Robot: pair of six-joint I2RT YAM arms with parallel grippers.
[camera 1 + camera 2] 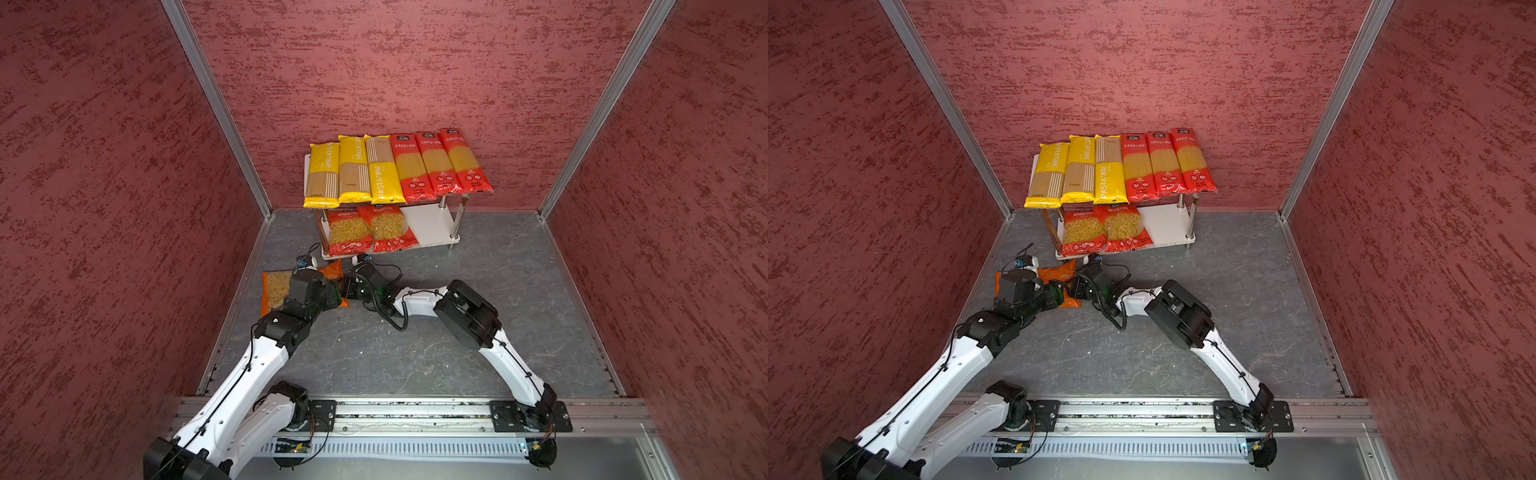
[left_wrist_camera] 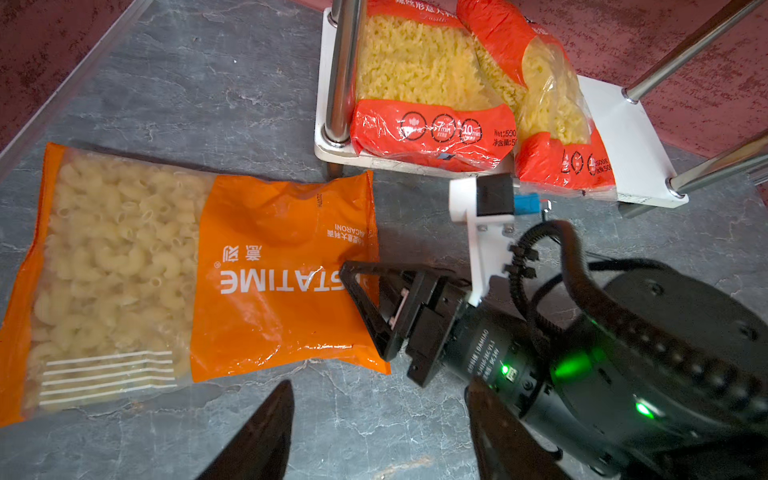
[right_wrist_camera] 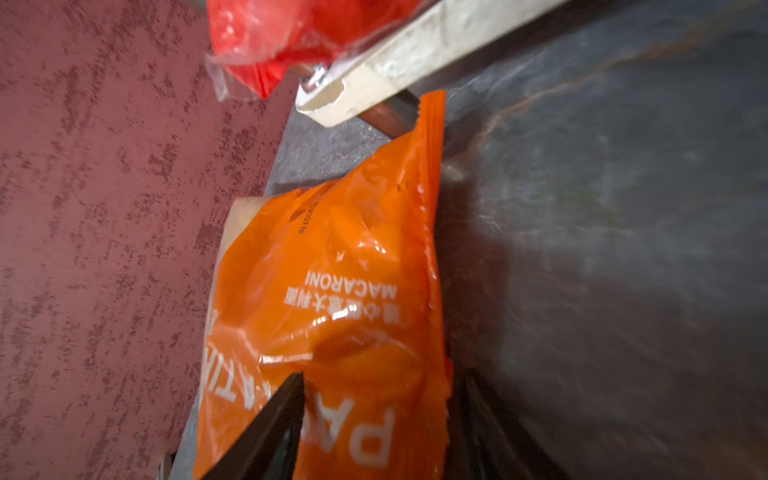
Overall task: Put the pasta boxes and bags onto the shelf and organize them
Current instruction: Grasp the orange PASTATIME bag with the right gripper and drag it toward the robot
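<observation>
Your shelf [image 1: 428,224] stands on the grey floor [image 1: 478,316], close to the back wall [image 1: 415,62]. Its top board carries six long packs side by side. Three yellow spaghetti packs [image 1: 353,170] are on the left and three red spaghetti bags [image 1: 440,162] on the right, their near ends overhanging the front edge. The lower board holds two red short-pasta bags [image 1: 370,232], overlapping, on its left part; its right part shows bare white.

One orange macaroni bag [image 2: 208,282] lies flat on the floor, just in front of the shelf's left front post [image 2: 343,70]. Your right claw [image 3: 384,374] reaches across to the bag's orange end. Its jaws are spread with that end between them, and you cannot tell whether they press on it. Your left claw [image 2: 378,388] hovers over bare floor just beside the bag's long edge, jaws spread and gripping nothing.
</observation>
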